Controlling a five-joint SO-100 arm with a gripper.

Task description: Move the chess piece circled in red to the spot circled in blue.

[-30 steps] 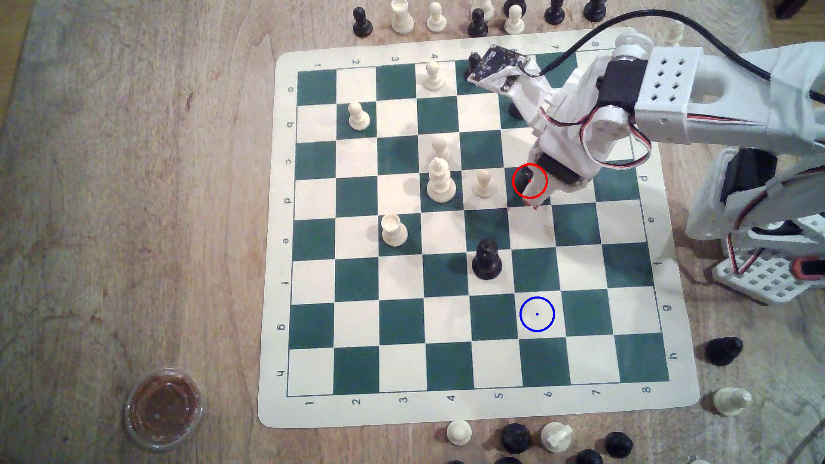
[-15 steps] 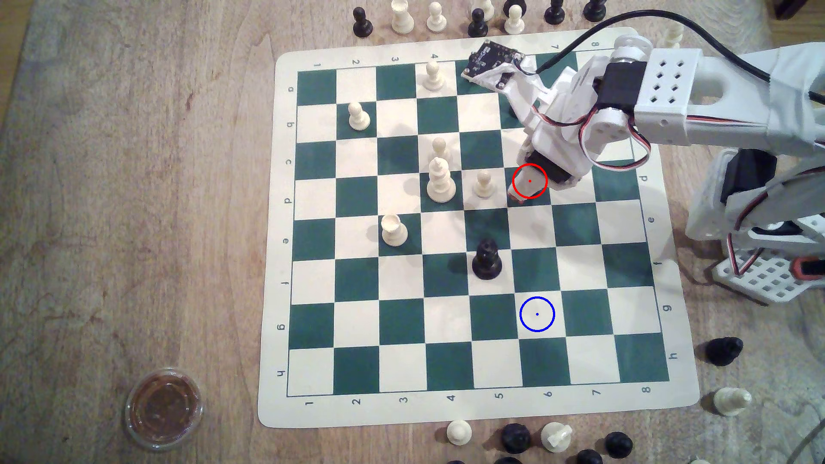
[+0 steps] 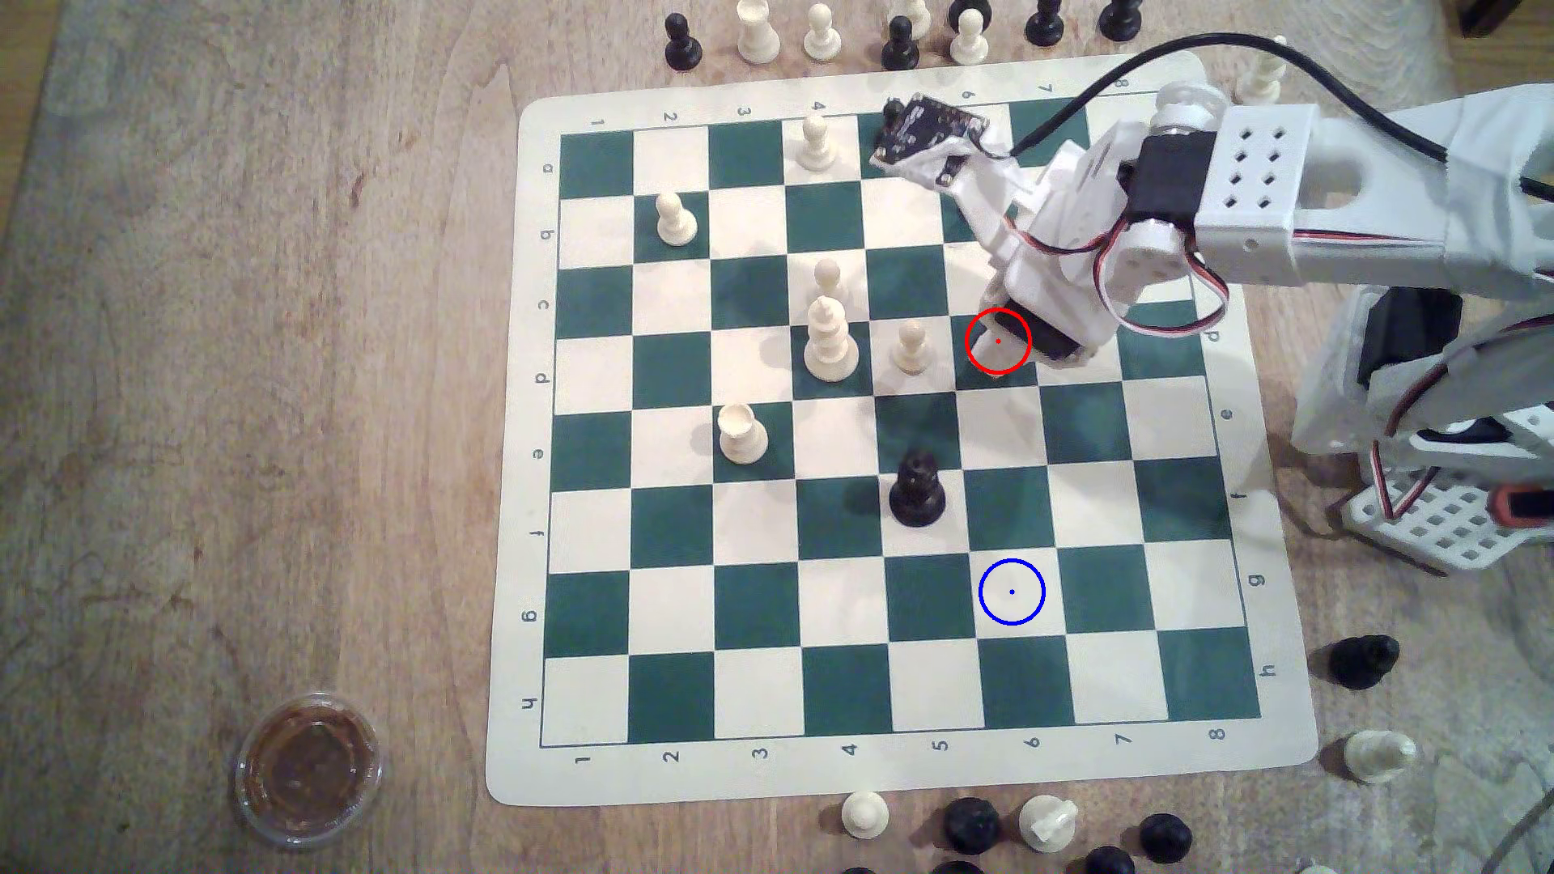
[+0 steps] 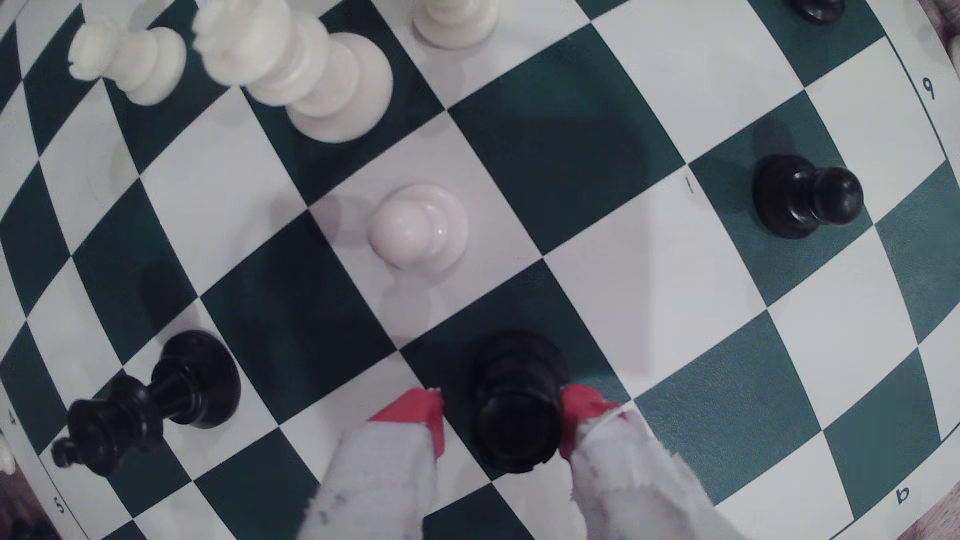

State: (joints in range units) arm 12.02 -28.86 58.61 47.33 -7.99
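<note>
Red-tipped fingers point(image 4: 415, 415) of the tool point(image 4: 501, 423) straddle the chess piece point(image 4: 514, 400), a glossy black flat-topped rook standing on its green square. The jaws are partly open: one tip looks to touch the piece's side, while a clear gap remains at the other, so nothing is gripped yet. In the exterior view the tool point(image 3: 996, 370) sits over the red ring, hiding the piece.

By my reading the approach is done; closing, lifting, carrying and setting down all remain.

From the tool in the exterior view, a white pawn point(image 3: 911, 346) stands just beside at nine o'clock, and the tall black crown-topped piece point(image 3: 917, 487) near at seven o'clock. The spot point(image 3: 1012, 592), a cream square with a blue ring, lies bare well apart at six o'clock.
</note>
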